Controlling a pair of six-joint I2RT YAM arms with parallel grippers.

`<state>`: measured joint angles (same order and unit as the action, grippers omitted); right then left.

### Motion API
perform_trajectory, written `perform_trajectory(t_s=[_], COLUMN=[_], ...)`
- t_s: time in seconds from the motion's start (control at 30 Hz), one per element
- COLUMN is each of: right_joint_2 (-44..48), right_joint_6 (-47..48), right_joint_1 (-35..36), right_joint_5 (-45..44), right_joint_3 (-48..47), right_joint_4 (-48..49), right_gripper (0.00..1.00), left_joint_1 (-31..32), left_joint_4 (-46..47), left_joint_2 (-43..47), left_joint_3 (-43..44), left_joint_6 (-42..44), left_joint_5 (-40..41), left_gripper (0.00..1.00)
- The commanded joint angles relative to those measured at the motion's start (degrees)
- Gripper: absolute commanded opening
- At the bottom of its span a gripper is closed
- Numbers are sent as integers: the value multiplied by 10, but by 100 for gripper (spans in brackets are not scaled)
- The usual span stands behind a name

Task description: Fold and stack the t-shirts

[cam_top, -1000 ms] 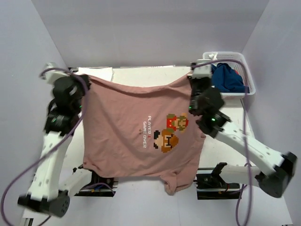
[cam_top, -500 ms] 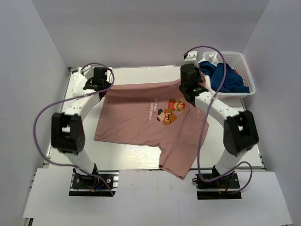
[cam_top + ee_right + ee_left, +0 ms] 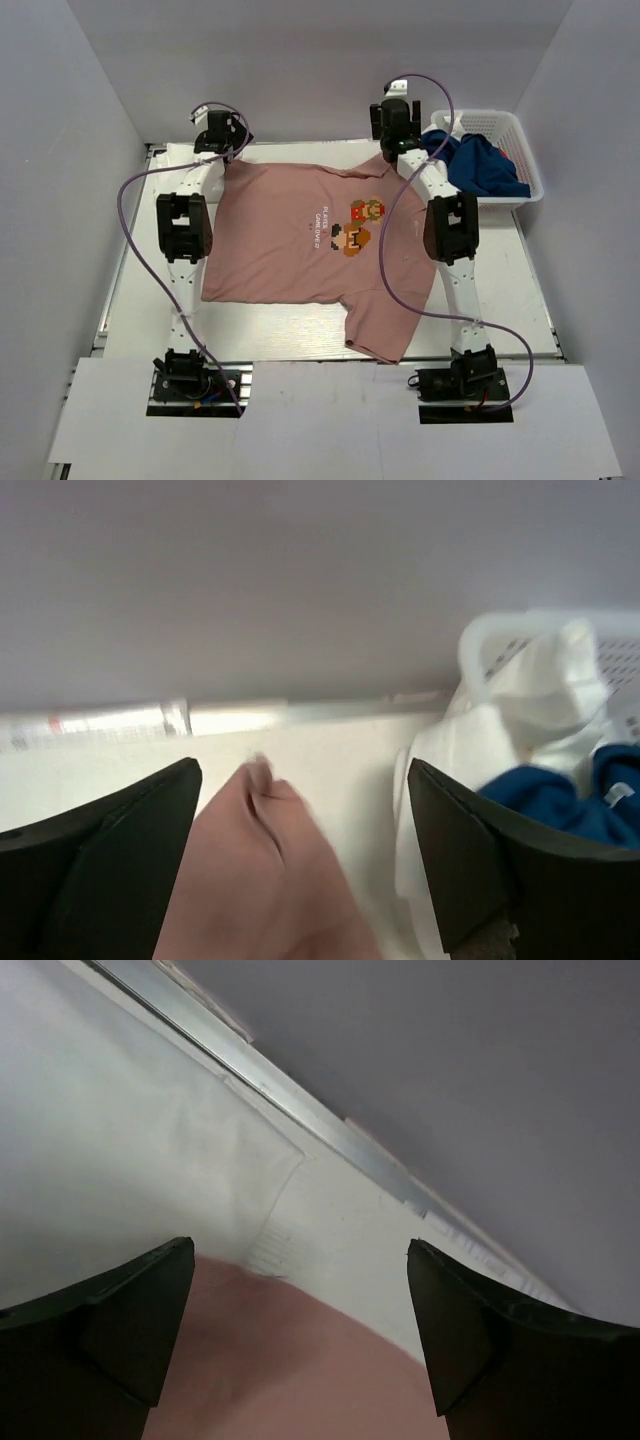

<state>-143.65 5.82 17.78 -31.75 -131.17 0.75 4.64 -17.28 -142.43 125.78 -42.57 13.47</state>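
pink t-shirt [image 3: 280, 250] flat, print "player 1 game over"; left gripper [image 3: 300, 1260], right gripper [image 3: 305, 775] wide open.

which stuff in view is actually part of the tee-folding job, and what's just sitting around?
Part of the job:
- dusty pink cloth t-shirt with pixel print, spread flat
- navy blue tee, bunched in the basket
- white cloth garment, hanging over the basket's rim

Just sitting around:
- white plastic mesh basket, far right corner
- white tabletop
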Motion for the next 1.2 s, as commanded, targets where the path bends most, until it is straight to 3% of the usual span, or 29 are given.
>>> perform_trajectory(t_s=[0.0,0.03,0.1,0.2,0.3,0.53,0.7,0.83,0.93,1.1,1.17], right_joint_2=[65,92,194,278,342,528,655,718,763,762,769], right_joint_6=[-27,-23,-21,-27,-43,-153,-200,-183,-168,-209,-241], right_joint_1=[-2,0,8,15,28,54,78,123,185,311,352], right_joint_5=[51,86,123,157,182,241,330,328,336,295,278], right_joint_3=[-16,91,193,270,332,607,767,812,840,875,883], right_joint_4=[-31,-14,37,33,-5,14,-24,-146,-230,-343,-352], right_gripper=[90,90,90,90,90,90,90,90,90,90,90], left_joint_1=[-6,-6,-6,0,5,5,5,-2,-7,-12,-18], left_joint_4=[6,21,46,66,34,-25,-143,-204,-242,-248,-243], left_joint_2=[38,55,96,175,249,453,601,698,751,758,735], left_joint_3=[9,-13,-87,-162,-224,-452,-625,-771,-834,-889,-899], left_joint_6=[29,36,36,49,56,63,-27,-74,-110,-130,-136], left_joint_5=[-97,-120,-128,-107,-92,-130,-78,-53,-48,-27,-33], left_gripper=[100,100,100,100,100,100,100,100,100,100,94])
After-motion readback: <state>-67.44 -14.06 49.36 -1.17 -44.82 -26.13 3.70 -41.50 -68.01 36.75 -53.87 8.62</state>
